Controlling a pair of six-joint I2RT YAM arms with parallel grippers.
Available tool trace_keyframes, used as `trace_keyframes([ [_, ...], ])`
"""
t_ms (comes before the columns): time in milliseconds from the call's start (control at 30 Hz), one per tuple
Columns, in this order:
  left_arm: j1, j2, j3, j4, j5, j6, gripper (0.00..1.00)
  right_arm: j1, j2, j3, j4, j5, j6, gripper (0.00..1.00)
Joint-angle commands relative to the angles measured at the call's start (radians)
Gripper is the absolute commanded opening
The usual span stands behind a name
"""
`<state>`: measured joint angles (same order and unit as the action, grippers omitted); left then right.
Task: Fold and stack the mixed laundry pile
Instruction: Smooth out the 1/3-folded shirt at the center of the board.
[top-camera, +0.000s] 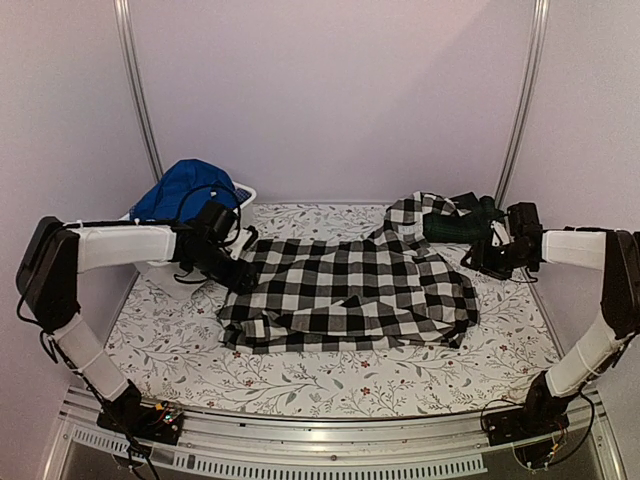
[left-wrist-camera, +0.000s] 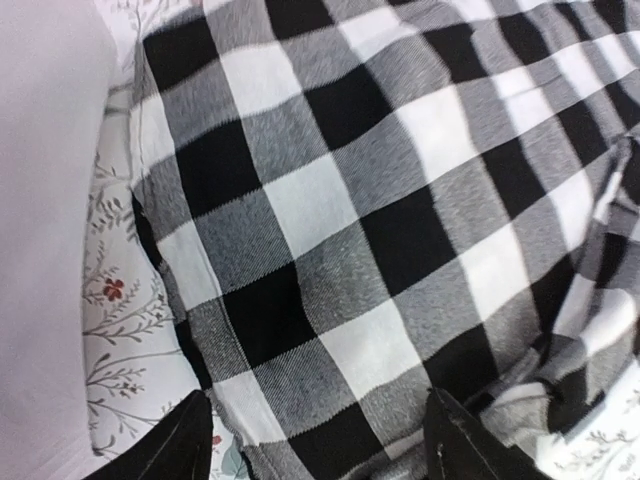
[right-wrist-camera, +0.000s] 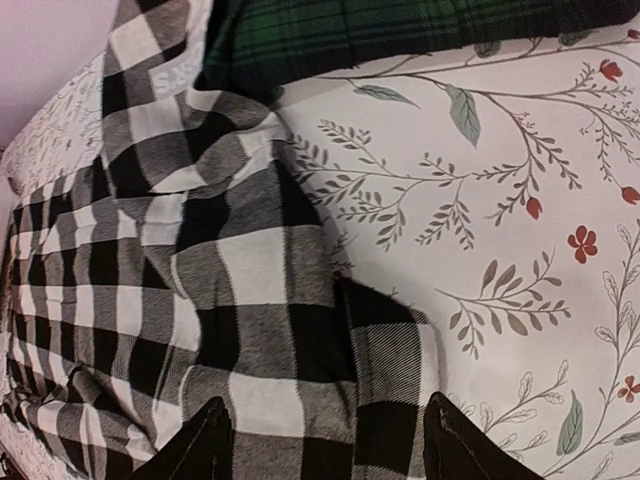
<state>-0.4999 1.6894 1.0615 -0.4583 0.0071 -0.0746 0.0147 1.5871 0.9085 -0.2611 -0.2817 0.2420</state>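
Observation:
The black-and-white checked shirt lies spread across the middle of the floral table cover. My left gripper hovers at its left edge, and in the left wrist view the left gripper is open, its fingers wide apart over the shirt. My right gripper is at the shirt's right side; the right wrist view shows the gripper open above a shirt corner. A dark green tartan garment lies bunched at the back right. A bright blue garment sits in the tub.
The white plastic tub stands at the back left, behind the left arm. The floral table cover shows along the front and right. Metal frame posts rise at both back corners.

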Motion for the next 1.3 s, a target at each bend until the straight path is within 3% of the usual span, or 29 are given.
trace_keyframes([
  [0, -0.014, -0.151, -0.037, 0.015, 0.110, 0.117, 0.71, 0.025, -0.206, -0.061, -0.062, -0.235, -0.040, 0.64],
  [200, -0.124, -0.155, -0.094, -0.082, 0.138, 0.256, 0.68, 0.124, -0.331, -0.175, -0.156, -0.318, 0.020, 0.64],
  [333, -0.174, -0.111, -0.086, -0.128, 0.169, 0.243, 0.68, 0.182, -0.364, -0.217, -0.193, -0.316, 0.069, 0.68],
  [500, -0.217, -0.045, -0.090, -0.164, 0.093, 0.230, 0.68, 0.249, -0.350, -0.239, -0.259, -0.248, 0.111, 0.72],
  [733, -0.221, 0.006, -0.027, -0.199, 0.027, 0.219, 0.41, 0.262, -0.345, -0.279, -0.211, -0.240, 0.159, 0.72],
  [1033, -0.215, -0.051, 0.007, -0.198, 0.050, 0.234, 0.27, 0.265, -0.327, -0.304, -0.182, -0.221, 0.170, 0.73],
  [1233, -0.173, -0.069, 0.071, -0.174, 0.010, 0.228, 0.00, 0.276, -0.307, -0.329, -0.161, -0.222, 0.182, 0.74],
  [1267, -0.156, -0.069, 0.090, -0.167, -0.002, 0.224, 0.00, 0.278, -0.304, -0.329, -0.158, -0.223, 0.182, 0.74],
])
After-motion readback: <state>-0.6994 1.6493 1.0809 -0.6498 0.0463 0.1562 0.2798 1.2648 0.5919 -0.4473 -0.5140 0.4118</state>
